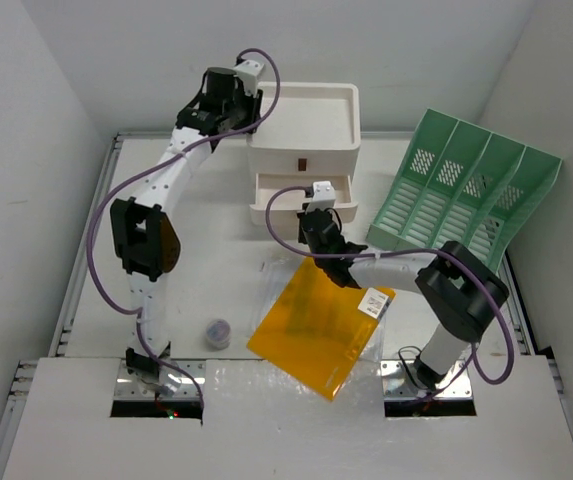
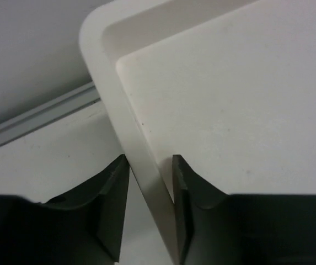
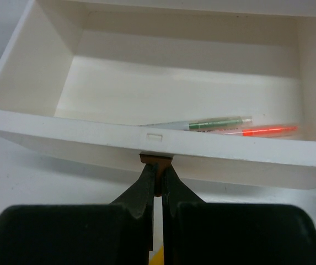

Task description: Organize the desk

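Note:
The white desk (image 1: 216, 270) has a thin metal rim (image 1: 76, 290). A white drawer box (image 1: 306, 120) stands at its back centre with the lower drawer (image 1: 301, 200) pulled out. My left gripper (image 1: 250, 108) is at the box's top left corner. In the left wrist view its jaws (image 2: 151, 160) are partly open across the top tray's rim (image 2: 141, 149). My right gripper (image 1: 316, 216) is shut on the drawer's brown handle (image 3: 156, 160) in the right wrist view (image 3: 156, 168). A green pen (image 3: 218, 122) and a red pen (image 3: 265, 131) lie in the drawer.
An orange folder (image 1: 316, 325) lies on a clear sleeve at front centre. A small round grey object (image 1: 217, 331) sits left of it. A green slotted file rack (image 1: 461, 190) stands at the back right, close to the right arm.

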`<control>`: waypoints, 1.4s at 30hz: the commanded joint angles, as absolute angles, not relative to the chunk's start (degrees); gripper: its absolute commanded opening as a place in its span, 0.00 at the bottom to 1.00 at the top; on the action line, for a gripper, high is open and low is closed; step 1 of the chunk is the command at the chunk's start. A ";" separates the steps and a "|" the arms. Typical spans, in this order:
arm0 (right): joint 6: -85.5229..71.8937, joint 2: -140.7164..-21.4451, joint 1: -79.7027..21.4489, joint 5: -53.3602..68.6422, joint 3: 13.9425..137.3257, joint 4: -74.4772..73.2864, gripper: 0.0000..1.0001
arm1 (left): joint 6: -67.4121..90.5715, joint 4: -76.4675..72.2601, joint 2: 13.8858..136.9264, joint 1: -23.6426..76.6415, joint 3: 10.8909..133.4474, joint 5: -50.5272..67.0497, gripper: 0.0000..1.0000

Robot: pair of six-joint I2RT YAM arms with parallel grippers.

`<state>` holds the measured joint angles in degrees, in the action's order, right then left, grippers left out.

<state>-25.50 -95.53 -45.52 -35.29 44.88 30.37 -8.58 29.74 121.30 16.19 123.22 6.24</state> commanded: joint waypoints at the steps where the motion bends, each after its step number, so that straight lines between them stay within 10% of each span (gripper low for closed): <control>1: -25.14 -97.46 -42.46 -35.78 49.92 34.80 0.00 | -10.46 30.93 120.24 15.73 121.47 6.41 0.26; 8: -23.73 -102.47 -38.76 -34.28 57.12 36.12 0.00 | -11.60 31.99 119.88 15.73 120.59 9.14 0.00; 34: -21.80 -114.61 -35.42 -38.67 72.42 39.56 0.00 | -10.55 35.95 119.09 16.35 121.73 21.45 0.00; 42: -30.03 -108.55 -35.59 -30.69 60.39 40.07 0.53 | -3.52 31.12 117.69 16.26 117.95 17.23 0.00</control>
<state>-25.02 -113.65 -37.19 -32.21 64.34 34.39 -6.81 25.43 120.49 14.94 120.16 11.14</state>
